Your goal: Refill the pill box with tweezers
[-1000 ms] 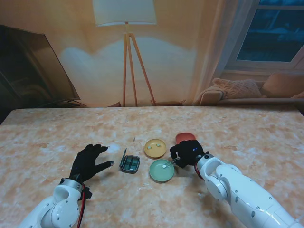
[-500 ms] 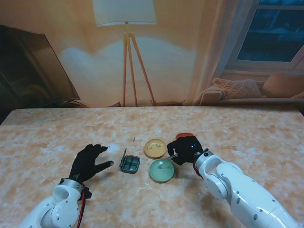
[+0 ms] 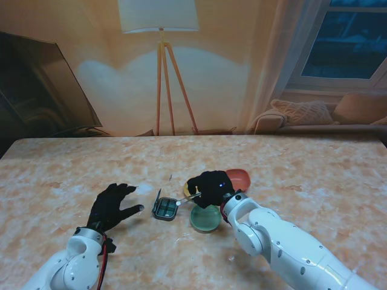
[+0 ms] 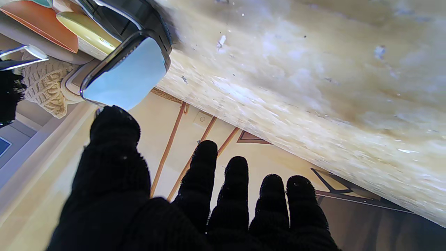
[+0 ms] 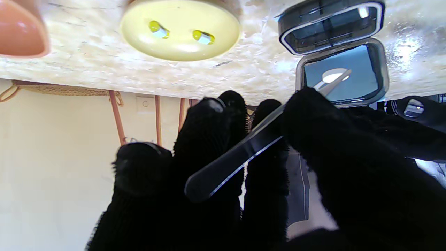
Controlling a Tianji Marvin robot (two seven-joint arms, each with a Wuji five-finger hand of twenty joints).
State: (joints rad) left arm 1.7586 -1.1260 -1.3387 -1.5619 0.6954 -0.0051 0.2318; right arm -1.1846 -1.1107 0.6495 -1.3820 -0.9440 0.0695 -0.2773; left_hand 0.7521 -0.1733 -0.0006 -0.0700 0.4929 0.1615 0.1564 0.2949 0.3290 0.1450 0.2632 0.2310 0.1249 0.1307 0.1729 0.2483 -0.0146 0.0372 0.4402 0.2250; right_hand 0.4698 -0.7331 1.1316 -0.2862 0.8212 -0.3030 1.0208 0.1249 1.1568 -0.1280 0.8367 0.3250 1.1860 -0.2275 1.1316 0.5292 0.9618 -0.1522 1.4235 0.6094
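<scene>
Right hand (image 3: 208,188), black-gloved, pinches slim metal tweezers (image 5: 240,157); tips hold a white pill (image 5: 332,75) over the open dark pill box (image 3: 164,208). Yellow round dish (image 5: 180,29) with two capsules beside. Left hand (image 3: 112,205) spread, held apart.

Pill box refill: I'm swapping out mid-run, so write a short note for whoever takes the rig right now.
Right robot hand: shut on the tweezers, whose tips hold a white pill in front of the open lid of the pill box.
Left robot hand: open, fingers spread, held above the table left of the pill box and holding nothing.
Things: green dish just right of the pill box, yellow dish with two yellow-and-white capsules farther from me, red dish to the right.
Done: one pill picked up.
Left: release it into a compartment, then fetch the capsules. The box looks empty.
</scene>
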